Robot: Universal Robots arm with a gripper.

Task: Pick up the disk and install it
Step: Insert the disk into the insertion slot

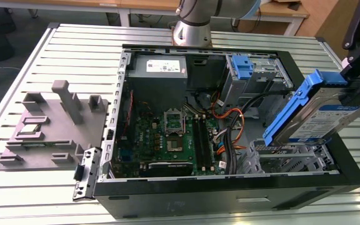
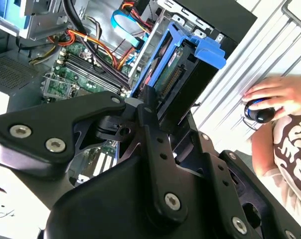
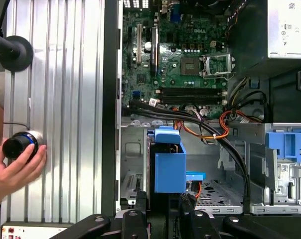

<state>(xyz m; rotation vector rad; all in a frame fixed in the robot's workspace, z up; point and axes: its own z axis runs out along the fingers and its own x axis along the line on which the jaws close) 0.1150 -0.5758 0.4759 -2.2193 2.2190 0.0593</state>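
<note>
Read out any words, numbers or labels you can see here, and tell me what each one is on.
Label on the disk: blue-and-white print, too small to read.
Sticker on the power supply: too blurred to read.
Markings on the motherboard: tiny, not reliably readable.
Print on the person's shirt: cut off, unreadable.
No text can be quoted.

Disk (image 1: 318,115) tilted above open case (image 1: 230,197), exterior view's right

Open computer case (image 1: 217,194) lies on the ribbed tabletop (image 1: 80,47), motherboard (image 1: 167,136) exposed. Gripper (image 1: 358,91) clamps one end of the disk (image 1: 318,117). Disk is tilted, aloft over the case's side at the exterior view's right. Grey fixture (image 1: 55,122) sits by the tabletop's edge at the exterior view's left.
</note>
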